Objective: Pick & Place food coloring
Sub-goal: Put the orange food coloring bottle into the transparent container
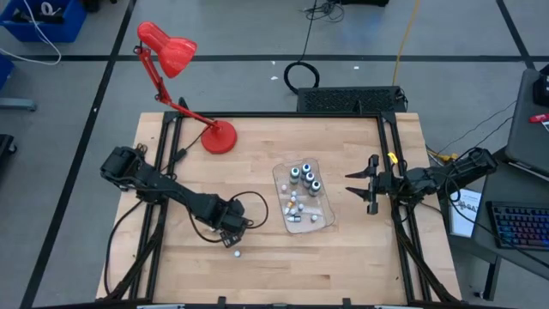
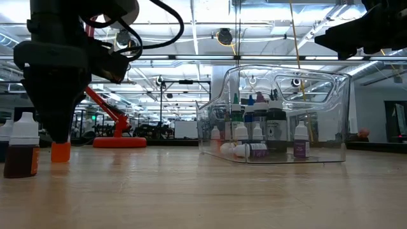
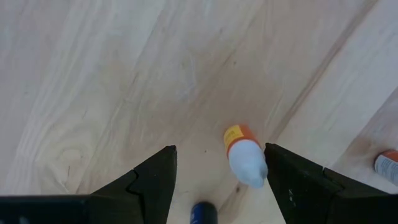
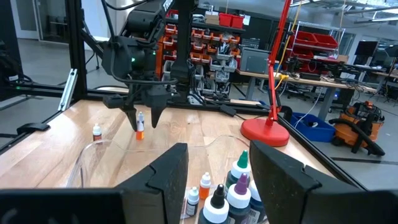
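Desk: we record a pale wooden desk with visible grain, framed by dark rails.

Left pincer: the left pincer hangs low over the front-centre of the desk. Its two dark, wedge-shaped fingers stand wide apart with a small bottle between them.

Orange-tipped bottle: in the left wrist view we see a tiny whitish bottle with an orange band, upright on the wood between the fingers and closer to one of them. We cannot tell whether it touches that finger.

Loose bottles: a second small bottle, white-capped with dark brownish contents, stands at the low view's left edge, partly cut off. Another orange-tipped one is cropped at the wrist picture's border.

Tray: a clear, rounded-rectangular plastic tray sits mid-desk, well apart from the left pincer.

Tray contents: four larger upright bottles cluster at its far end, and several tinier whitish bottles sit nearer us. At least one lies on its side. Exact count is unclear through the glare.

Right pincer: the right pincer hovers to the right of the tray, fingers spread and empty.

Lamp: a glossy red desk lamp stands at the back left.
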